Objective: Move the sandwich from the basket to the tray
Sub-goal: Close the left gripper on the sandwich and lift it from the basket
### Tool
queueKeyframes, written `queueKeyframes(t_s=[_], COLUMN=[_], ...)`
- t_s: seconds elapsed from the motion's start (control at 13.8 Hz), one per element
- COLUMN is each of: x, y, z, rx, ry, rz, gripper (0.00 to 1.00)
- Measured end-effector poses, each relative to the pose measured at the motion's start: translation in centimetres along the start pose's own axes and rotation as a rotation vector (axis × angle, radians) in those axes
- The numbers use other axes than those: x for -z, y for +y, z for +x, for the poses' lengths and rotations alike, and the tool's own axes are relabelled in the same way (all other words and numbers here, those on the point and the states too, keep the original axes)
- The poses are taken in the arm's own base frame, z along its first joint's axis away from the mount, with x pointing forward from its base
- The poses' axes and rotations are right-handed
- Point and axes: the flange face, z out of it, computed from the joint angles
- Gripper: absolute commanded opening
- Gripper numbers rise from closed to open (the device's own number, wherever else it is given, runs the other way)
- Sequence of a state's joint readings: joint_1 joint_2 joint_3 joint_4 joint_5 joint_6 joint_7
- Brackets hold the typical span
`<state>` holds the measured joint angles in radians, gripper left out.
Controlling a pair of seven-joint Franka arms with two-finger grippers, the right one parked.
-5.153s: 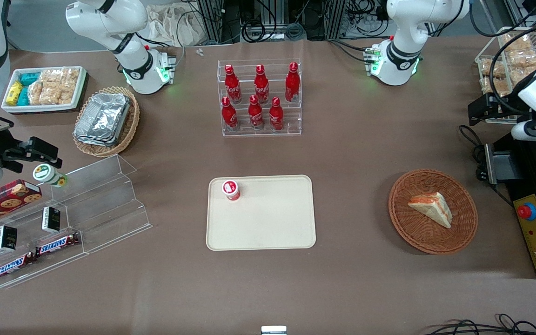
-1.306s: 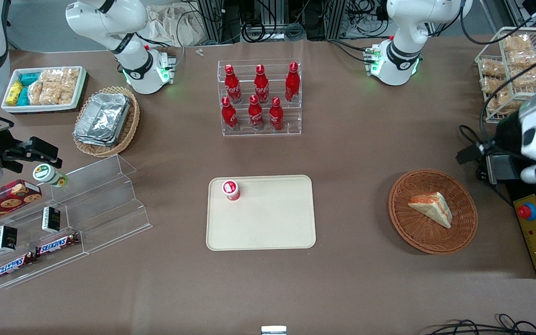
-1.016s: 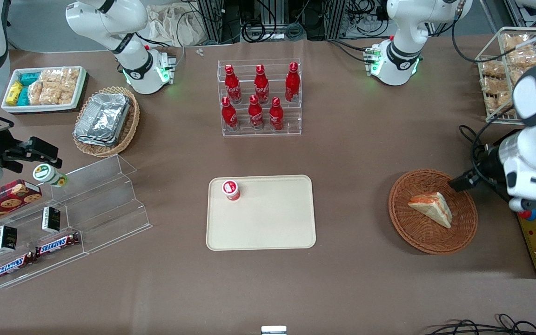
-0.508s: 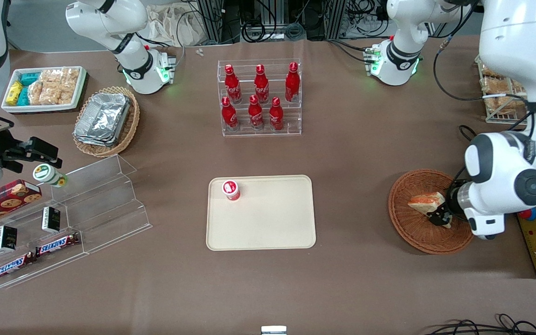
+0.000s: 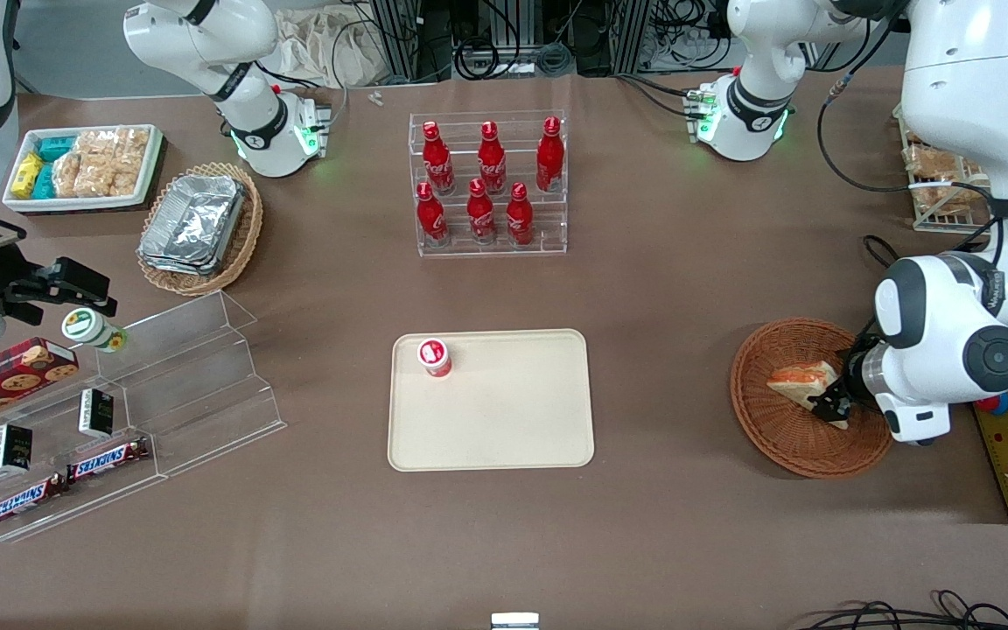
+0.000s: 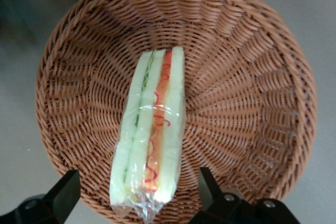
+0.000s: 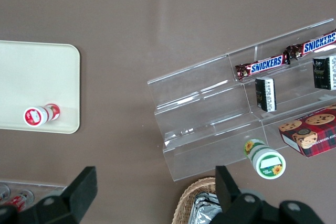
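My pincer (image 6: 139,205) hangs low over the basket (image 6: 252,77), fingers (image 6: 63,195) spread apart with nothing between them yet. The sandwich (image 6: 149,135) lies in the basket with its wrapped near end in the gap between my fingers, and its long axis runs straight away from me, square to my closing line. In the front view, the sandwich (image 5: 797,381) shows at the right of the frame, the tray (image 5: 513,437) at the centre of the counter (image 5: 670,289).

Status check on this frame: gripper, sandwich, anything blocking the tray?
Gripper open, low over the basket, fingers straddling the sandwich. Sandwich lying in basket, not gripped. Tray mostly bare; small red-and-white container on one corner.
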<state>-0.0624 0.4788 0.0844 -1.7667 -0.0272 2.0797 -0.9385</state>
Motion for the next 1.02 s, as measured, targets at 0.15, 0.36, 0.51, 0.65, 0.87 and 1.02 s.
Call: queueKeyframes(t_s=[0.15,0.36,0.51,0.65,0.87,1.02], x=[-1.5,-3.3,-3.2,-1.8,4.3,9.3], y=[-0.4,-0.8,-0.8,-0.7,-1.4,-1.6], z=[-0.2,-0.4,-0.4,-0.4,-2.0,-5.2], rx=[0.006,0.012,0.013,0.011,-0.061,-0.224], ry=[0.006,0.019,0.027,0.038,0.013,-0.025], rz=[-0.008,-0.024,-0.034,-0.053,-0.030,0.009], gripper=[0.63,0.00,0.00,0.00,0.00,0.00])
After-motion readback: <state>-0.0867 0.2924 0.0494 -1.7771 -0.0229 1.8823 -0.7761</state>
